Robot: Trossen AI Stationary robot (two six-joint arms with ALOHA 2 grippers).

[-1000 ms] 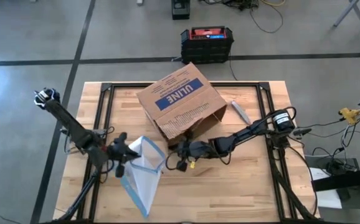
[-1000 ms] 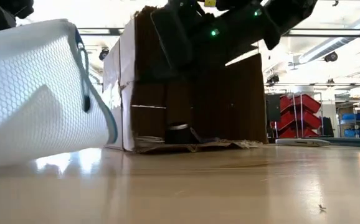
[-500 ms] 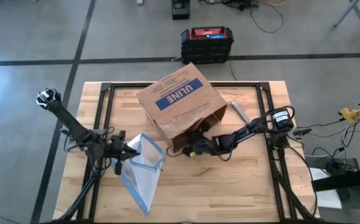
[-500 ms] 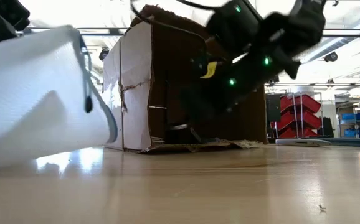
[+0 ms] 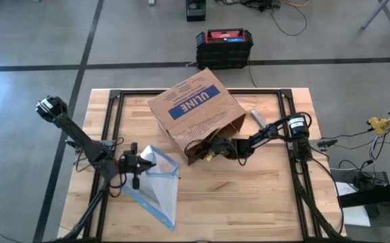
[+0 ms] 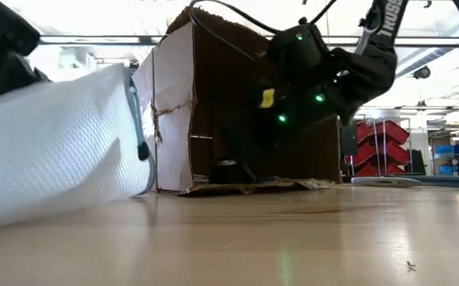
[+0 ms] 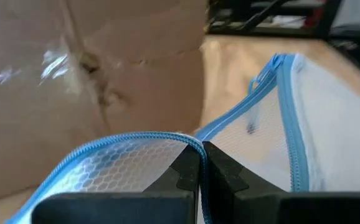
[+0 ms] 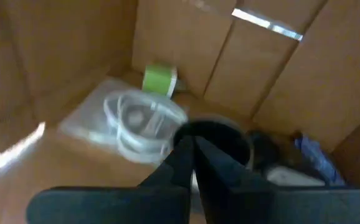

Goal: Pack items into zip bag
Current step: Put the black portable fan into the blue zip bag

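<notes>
the bag [image 5: 156,185] was a clear plastic pouch with a honeycomb weave showing through its skin and a light blue zip strip along its mouth. it lay on the near left part of the counter [image 5: 249,202], its mouth lifted and gaping toward the box [image 5: 195,108], a small dark zip pull [image 6: 143,149] hanging from the strip. in the low view it rose as a pale, puffed sheet, resting on the wood at its lower edge.

the left gripper [image 7: 201,163] had its fingers clamped on the bag's zip edge, the blue strip running between them.

the box was brown cardboard, tipped on its side with its open end facing the near edge of the counter. its upper face carried a blue band with "uline" in white letters. the torn flap lay flat on the wood.

the right gripper [image 8: 192,149] was inside the box's mouth with its fingers pressed together and nothing between them. just beyond them, on the box floor, lay the items: a clear packet with a coiled white cable [image 8: 136,121], a green roll [image 8: 160,79] against the back wall, a dark round piece [image 8: 220,140] right at the fingertips, and a blue-tinted packet [image 8: 311,155] to one side. any writing on them could not be read.
</notes>
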